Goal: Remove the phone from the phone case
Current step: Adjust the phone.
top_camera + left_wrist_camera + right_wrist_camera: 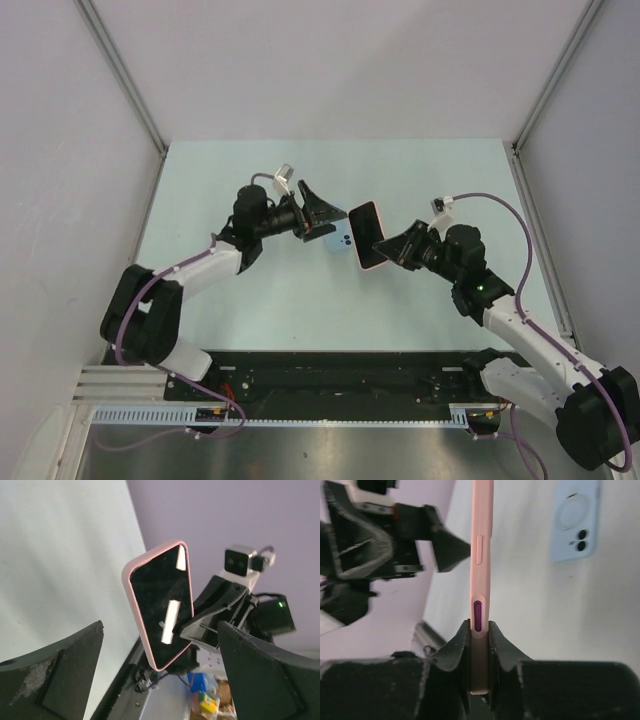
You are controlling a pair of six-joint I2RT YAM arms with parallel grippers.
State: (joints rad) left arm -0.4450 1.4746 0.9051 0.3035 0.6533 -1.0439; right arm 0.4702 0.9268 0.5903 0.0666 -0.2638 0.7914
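The left arm is reaching from its base at the near left across the pale surface (250, 310), its forearm lying low and angled toward the middle. The left hand (328, 220) is hanging with its fingers (55, 675) spread wide apart, gripping nothing, and is facing the screen of the phone (162, 605) from just beside it. Below the gap between the two hands, a light blue phone-shaped item (341, 241) is lying flat on the surface, its ring mark and two round lens openings facing up. The phone is sitting in its pink phone case (367, 236) and is being held off the surface, tilted. Its long axis is running from the far side toward the near side with a slight lean, and its dark screen is turning toward the left hand. One long side edge, with its buttons, is facing the right wrist camera. The right hand (480, 635) is clamping the cased phone across its thickness, one finger on the front and one on the back, close to the near end. The right arm is rising from the near right corner, with its elbow bent and its wrist pointing left.
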